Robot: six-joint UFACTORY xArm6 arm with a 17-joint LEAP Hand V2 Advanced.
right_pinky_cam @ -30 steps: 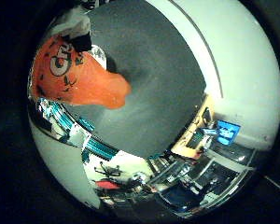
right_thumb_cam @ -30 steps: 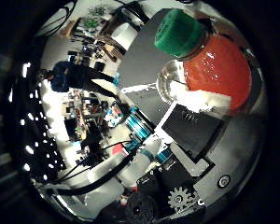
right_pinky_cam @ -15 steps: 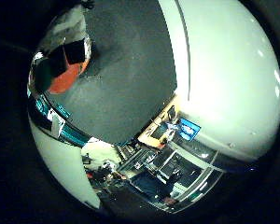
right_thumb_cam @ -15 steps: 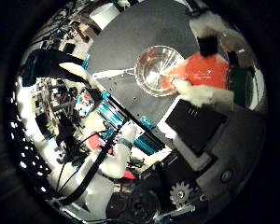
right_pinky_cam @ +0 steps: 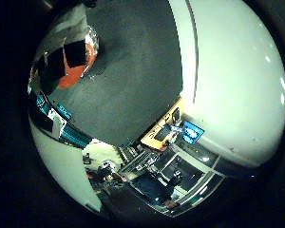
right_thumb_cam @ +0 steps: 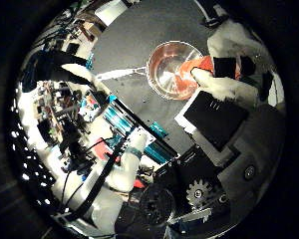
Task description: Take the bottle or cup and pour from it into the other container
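Note:
In the right thumb side palm view, my right hand (right_thumb_cam: 227, 90) is shut on an orange bottle (right_thumb_cam: 217, 68), with white fingers (right_thumb_cam: 229, 40) curled on either side of it. The bottle lies tilted, its orange end over the rim of a shiny metal pan (right_thumb_cam: 169, 68) with a handle. The pan stands on a dark grey mat (right_thumb_cam: 140, 40). The right little finger side palm view shows the orange bottle (right_pinky_cam: 74, 72) at the mat's edge beside a black part of my hand (right_pinky_cam: 76, 49). I cannot tell whether anything is flowing out.
The grey mat (right_pinky_cam: 133, 76) lies on a white table (right_pinky_cam: 233, 85). Beyond the table's edge are shelves and lab equipment (right_pinky_cam: 171, 152). The arm's black and geared parts (right_thumb_cam: 199, 189) fill one side of the thumb side view.
The bottle has tipped further in the hand and its end now reaches over the pan's rim. The pan sits closer to the hand than before. The whole view has shifted a little.

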